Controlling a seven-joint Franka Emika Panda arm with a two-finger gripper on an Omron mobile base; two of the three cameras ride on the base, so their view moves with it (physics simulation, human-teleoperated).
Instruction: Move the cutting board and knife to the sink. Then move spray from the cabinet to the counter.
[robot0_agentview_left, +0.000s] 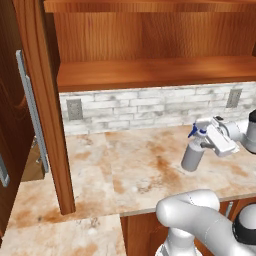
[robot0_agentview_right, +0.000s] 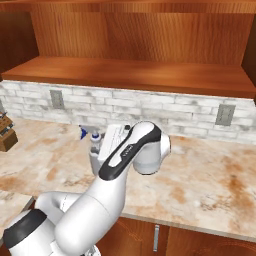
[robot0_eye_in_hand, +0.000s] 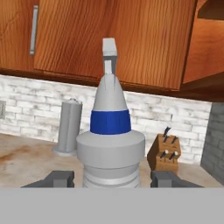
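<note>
1. In the hand view the gripper (robot0_eye_in_hand: 112, 178) has one dark finger tip (robot0_eye_in_hand: 57, 178) on each side of the spray (robot0_eye_in_hand: 110, 144); the jaws stand apart around the bottle's body, and whether they press on it cannot be told.
2. The spray is upright above the counter (robot0_agentview_left: 130, 165), its blue collar and white trigger nozzle on top. From the left base view the spray (robot0_agentview_left: 193, 152) is over the right of the counter with the white hand (robot0_agentview_left: 220, 136) at its neck.
3. From the right base view the arm's forearm covers most of the spray (robot0_agentview_right: 94, 145), leaving the blue nozzle and a strip of grey body in sight.
4. Beyond the bottle in the hand view, a grey cylinder (robot0_eye_in_hand: 69, 127) stands on the counter to one side and a wooden knife block (robot0_eye_in_hand: 164, 153) to the other.
5. Behind these runs a white brick backsplash (robot0_agentview_left: 150, 107) with grey outlets.
6. Above it the cabinet (robot0_agentview_left: 150, 70) stands open, its door (robot0_agentview_left: 20, 120) with the silver bar handle swung out at the left.
</note>
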